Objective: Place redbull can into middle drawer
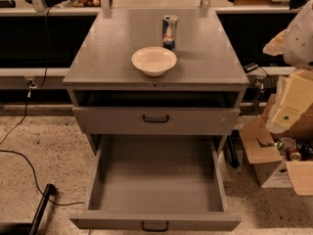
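While scanning front to back, note the middle drawer (pixel 155 180) pulled wide open, the redbull can (pixel 169 32) upright at the back of the counter (pixel 107 58), just behind the cream-white bowl (pixel 154 60), and the claw (pixel 288 114) at the right edge, beside the counter, grip impossible to tell.

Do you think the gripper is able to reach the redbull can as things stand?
Probably yes: the gripper hangs right of the cabinet, and the redbull can stands clear on that side.
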Motion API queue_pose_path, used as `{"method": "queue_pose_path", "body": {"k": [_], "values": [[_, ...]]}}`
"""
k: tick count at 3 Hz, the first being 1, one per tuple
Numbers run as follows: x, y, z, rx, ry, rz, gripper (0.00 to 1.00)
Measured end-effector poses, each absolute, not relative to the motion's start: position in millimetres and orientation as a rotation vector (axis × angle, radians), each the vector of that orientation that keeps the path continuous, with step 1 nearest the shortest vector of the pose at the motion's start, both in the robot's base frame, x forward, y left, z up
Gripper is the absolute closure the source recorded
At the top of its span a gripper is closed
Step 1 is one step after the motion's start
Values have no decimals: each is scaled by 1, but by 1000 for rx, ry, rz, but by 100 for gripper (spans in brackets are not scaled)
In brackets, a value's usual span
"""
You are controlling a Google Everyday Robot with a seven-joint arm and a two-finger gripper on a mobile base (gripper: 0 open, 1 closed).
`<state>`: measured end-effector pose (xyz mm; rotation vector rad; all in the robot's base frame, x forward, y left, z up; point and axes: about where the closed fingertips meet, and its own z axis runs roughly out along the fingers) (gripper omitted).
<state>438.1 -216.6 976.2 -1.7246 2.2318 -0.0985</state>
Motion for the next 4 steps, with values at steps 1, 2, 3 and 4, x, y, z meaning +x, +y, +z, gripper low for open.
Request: {"method": "queue_pose_path", "body": {"k": [1, 2, 3, 4], "values": [[441, -215, 978, -1714, 2220, -105, 0], [456, -218, 976, -1677, 2109, -83, 0], [516, -205, 995, -1624, 1846, -53, 0], [583, -183, 1024, -1550, 1596, 27, 0]]}}
